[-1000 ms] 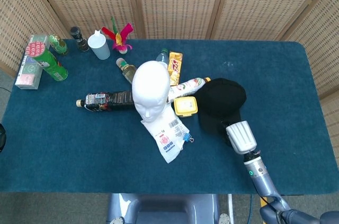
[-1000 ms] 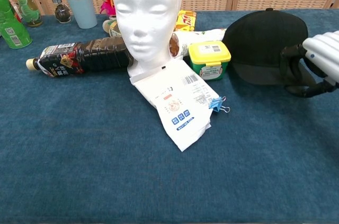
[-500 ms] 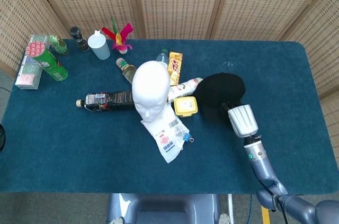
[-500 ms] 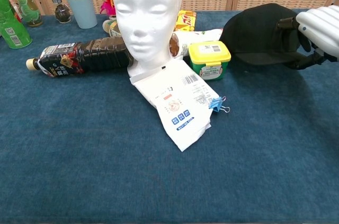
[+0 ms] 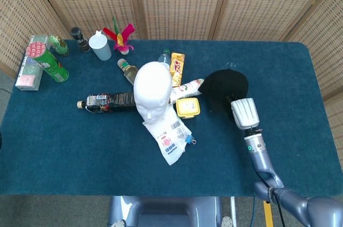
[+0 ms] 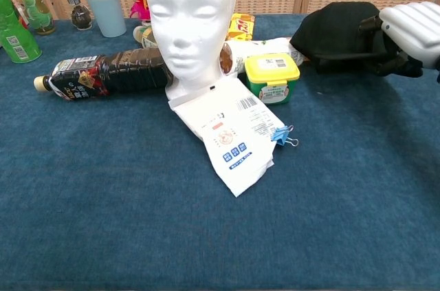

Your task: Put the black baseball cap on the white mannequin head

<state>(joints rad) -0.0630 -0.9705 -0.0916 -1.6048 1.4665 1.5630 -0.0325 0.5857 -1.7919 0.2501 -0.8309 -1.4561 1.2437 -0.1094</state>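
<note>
"Where was the black baseball cap (image 6: 335, 35) then?"

"In my right hand (image 6: 404, 31), pinched at the brim, lifted just off the table (image 5: 80, 146) right of the white mannequin head (image 5: 152, 90)."

"How did you expect it to handle?"

"Light and soft; the crown sagged, so the stiff brim seemed the best hold."

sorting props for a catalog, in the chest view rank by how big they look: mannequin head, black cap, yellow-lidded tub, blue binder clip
1. mannequin head
2. black cap, held by the right hand
3. yellow-lidded tub
4. blue binder clip
</note>
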